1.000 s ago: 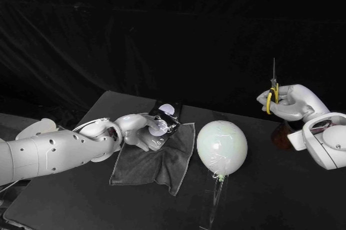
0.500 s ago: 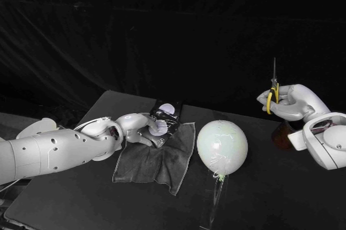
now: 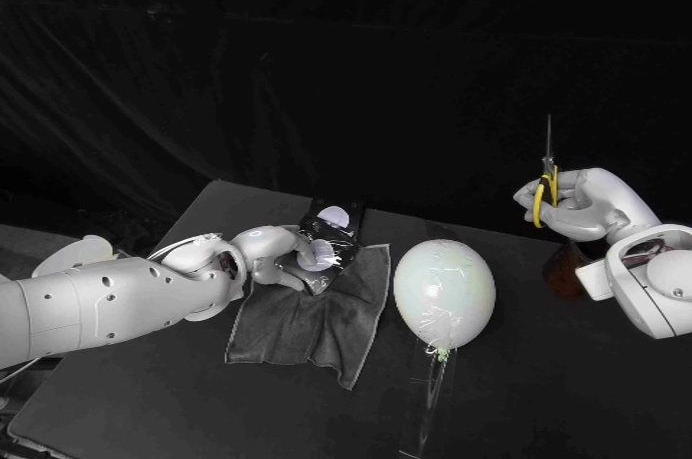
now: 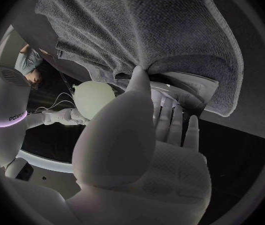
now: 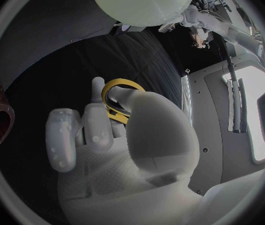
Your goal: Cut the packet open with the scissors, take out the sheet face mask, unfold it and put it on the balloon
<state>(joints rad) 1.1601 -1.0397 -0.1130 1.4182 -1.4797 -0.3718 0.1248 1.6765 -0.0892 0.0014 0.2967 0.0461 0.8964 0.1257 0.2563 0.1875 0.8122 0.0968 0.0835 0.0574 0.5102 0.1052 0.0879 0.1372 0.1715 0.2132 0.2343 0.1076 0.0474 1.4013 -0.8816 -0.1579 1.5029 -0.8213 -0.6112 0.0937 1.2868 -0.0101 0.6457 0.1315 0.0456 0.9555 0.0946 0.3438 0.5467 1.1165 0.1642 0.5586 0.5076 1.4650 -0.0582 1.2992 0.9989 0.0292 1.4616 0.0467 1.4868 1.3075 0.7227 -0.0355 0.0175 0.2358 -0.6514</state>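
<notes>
Packet (image 3: pixel 332 229) tilted, partly over grey cloth (image 3: pixel 310 324), lower end clamped in my left hand (image 3: pixel 281 262) fingers. Top edge free, I judge so blades can reach it. Right hand (image 3: pixel 584 204) fingers clenched round yellow scissors (image 3: pixel 545 184), blades up, well apart from packet. Balloon (image 3: pixel 444 294) on desk (image 3: pixel 144 409) between hands, uncovered.

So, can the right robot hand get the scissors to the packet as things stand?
Probably yes: the left robot hand holds the packet in the open, though the balloon lies between and must be skirted.
</notes>
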